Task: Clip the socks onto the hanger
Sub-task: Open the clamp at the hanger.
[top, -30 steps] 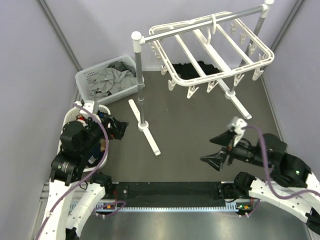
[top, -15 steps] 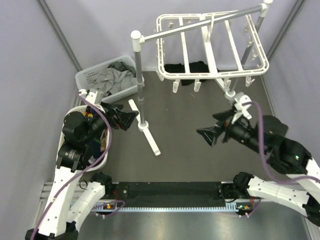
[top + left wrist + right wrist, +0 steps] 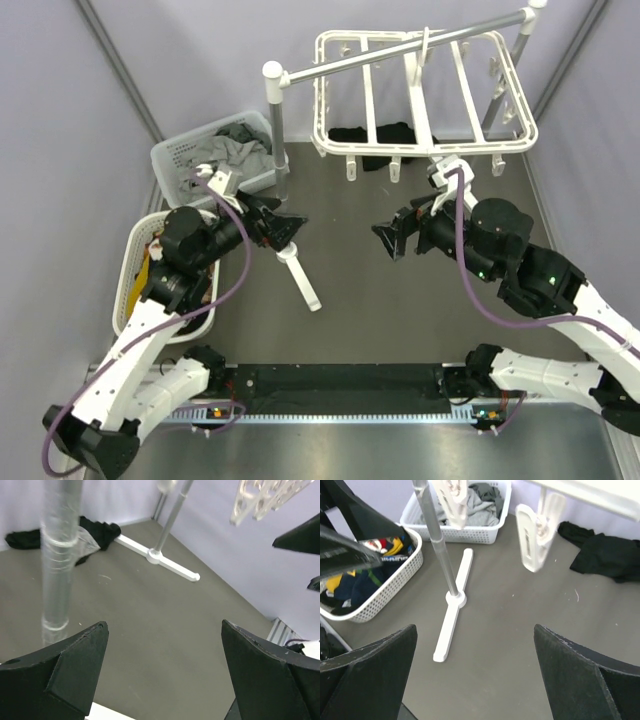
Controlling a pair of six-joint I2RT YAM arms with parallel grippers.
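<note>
The hanger, a white frame with cross bars and dangling clips, hangs by its hook from the grey pole at the back. Two clips show close up in the right wrist view. The socks, yellow, navy and multicoloured, lie in the white oval basket at the left, mostly hidden behind my left arm in the top view. My left gripper is open and empty beside the rack's left pole. Facing it from the right is my right gripper, open and empty, below the hanger's front edge.
The grey pole rack stands on white feet. A white crate of pale grey cloths sits at the back left. A black garment lies on the floor under the hanger. Purple walls close in on both sides.
Both arms have lifted and swung inward toward the middle, now facing each other. The hanger swung from a tilt to hang level. Both grippers stayed open.
</note>
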